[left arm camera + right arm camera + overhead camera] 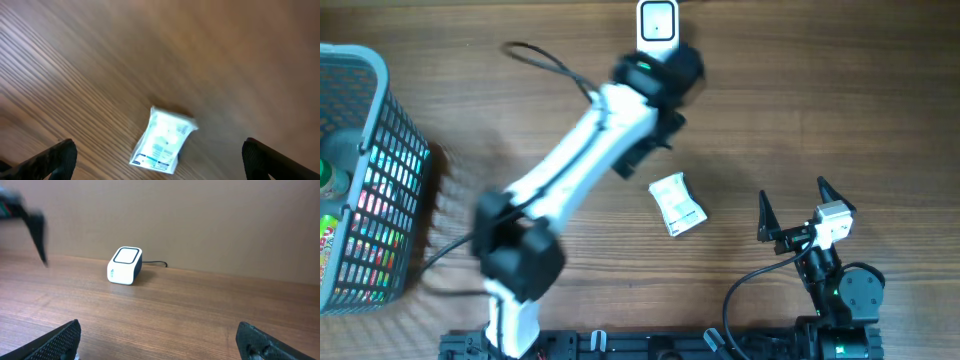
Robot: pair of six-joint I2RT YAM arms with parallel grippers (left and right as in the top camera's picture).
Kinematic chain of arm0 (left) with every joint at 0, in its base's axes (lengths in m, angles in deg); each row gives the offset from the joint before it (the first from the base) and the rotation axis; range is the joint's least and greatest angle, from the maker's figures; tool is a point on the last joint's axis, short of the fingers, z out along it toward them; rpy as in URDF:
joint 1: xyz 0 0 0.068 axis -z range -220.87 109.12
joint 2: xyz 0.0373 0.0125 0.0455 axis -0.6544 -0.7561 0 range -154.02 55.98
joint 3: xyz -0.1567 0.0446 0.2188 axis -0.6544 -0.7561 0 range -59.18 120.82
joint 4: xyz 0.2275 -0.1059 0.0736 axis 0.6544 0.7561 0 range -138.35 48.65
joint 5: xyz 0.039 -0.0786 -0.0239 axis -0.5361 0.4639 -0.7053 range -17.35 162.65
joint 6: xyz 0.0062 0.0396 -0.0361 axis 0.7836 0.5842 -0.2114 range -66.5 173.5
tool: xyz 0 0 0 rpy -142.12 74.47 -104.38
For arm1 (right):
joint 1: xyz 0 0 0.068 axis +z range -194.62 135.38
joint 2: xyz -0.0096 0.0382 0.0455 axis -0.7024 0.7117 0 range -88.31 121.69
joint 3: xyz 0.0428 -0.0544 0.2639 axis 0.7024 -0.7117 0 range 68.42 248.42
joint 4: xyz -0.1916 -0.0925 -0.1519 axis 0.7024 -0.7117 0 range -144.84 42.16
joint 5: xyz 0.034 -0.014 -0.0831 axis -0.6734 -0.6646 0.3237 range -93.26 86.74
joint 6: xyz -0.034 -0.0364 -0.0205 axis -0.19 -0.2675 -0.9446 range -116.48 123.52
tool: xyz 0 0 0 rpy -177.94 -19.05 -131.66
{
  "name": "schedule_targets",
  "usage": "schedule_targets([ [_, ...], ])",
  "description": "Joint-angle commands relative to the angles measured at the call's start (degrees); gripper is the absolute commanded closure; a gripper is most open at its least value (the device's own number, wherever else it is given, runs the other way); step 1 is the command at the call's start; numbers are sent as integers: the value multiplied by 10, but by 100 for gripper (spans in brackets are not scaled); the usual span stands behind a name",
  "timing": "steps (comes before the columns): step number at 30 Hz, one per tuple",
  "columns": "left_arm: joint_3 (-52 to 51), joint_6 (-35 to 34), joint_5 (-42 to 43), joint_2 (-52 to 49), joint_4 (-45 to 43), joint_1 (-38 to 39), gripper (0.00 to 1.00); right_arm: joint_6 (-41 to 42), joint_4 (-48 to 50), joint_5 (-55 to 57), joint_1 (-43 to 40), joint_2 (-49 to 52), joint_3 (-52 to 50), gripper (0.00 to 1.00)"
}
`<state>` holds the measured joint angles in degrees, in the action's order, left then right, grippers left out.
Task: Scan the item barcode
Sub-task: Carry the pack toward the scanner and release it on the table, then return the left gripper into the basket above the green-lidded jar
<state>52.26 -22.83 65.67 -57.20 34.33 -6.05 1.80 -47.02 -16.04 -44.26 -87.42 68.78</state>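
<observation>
Basket (395, 170): stands well to the left of the left gripper (160, 159), at the far left of the table (820, 90). Other goods show through its mesh. Judged the stock point, and not part of the present step.

Left gripper: jaws spread wide, grasping nothing. The arm is stretched across the table, so the gripper sits just short of the scanner (658, 22). Its wrist view is blurred, but it is well above the wood.

Packet (677, 204): the item to be scanned. It lies flat on the table, free of both grippers. In the left wrist view it sits below the open jaws, roughly midway between them. Printed face is up; the print is too blurred to say whether the barcode shows.

Scanner: a white block at the table's far edge, window upward, beyond the left gripper and far ahead of the right one. With its window facing up, the code would have to face down over it.

Right gripper (791, 190): jaws wide, empty, held near its base with the packet well off to its left. Judged parked, keeping the centre free
</observation>
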Motion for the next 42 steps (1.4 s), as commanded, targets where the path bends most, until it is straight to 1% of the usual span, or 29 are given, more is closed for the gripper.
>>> schedule_targets([
  [1, -1, 80, -11, 103, 12, -91, 0, 6, 1, 10, 4, -3, -1, 0],
  [4, -1, 96, -10, 179, 21, -181, 0, 6, 1, 10, 4, -3, -1, 0],
  [8, -1, 105, -11, 289, 20, -327, 0, 6, 1, 10, 4, -3, -1, 0],
  [11, -1, 148, -13, 349, -4, -428, 0, 6, 1, 10, 4, -3, -1, 0],
  [13, -1, 157, -40, 378, -7, -511, 0, 6, 1, 10, 4, -3, -1, 0],
  [14, -1, 157, -60, 386, -2, -573, 0, 6, 1, 10, 4, -3, -1, 0],
  [16, -1, 161, -60, 383, 7, -633, 0, 6, 1, 10, 4, -3, -1, 0],
  [18, -1, 193, -52, 358, 9, -704, 0, 6, 1, 10, 4, -3, -1, 0],
  [19, -1, 206, -53, 343, 9, -725, 0, 6, 1, 10, 4, -3, -1, 0],
  [23, -1, 252, -53, 276, 7, -785, 0, 6, 1, 10, 4, -3, -1, 0],
  [27, -1, 252, -57, 205, 4, -810, 0, 6, 1, 10, 4, -3, -1, 0],
  [29, -1, 258, -75, 174, -9, -815, 0, 6, 1, 10, 4, -3, -1, 0],
  [32, -1, 310, -90, 132, -48, -815, 0, 6, 1, 10, 4, -3, -1, 0],
  [37, -1, 317, -96, 57, -94, -815, 1, 6, 1, 10, 4, -3, -1, 1],
  [42, -1, 375, -96, 19, -153, -815, 0, 6, 1, 10, 4, -3, -1, 0],
])
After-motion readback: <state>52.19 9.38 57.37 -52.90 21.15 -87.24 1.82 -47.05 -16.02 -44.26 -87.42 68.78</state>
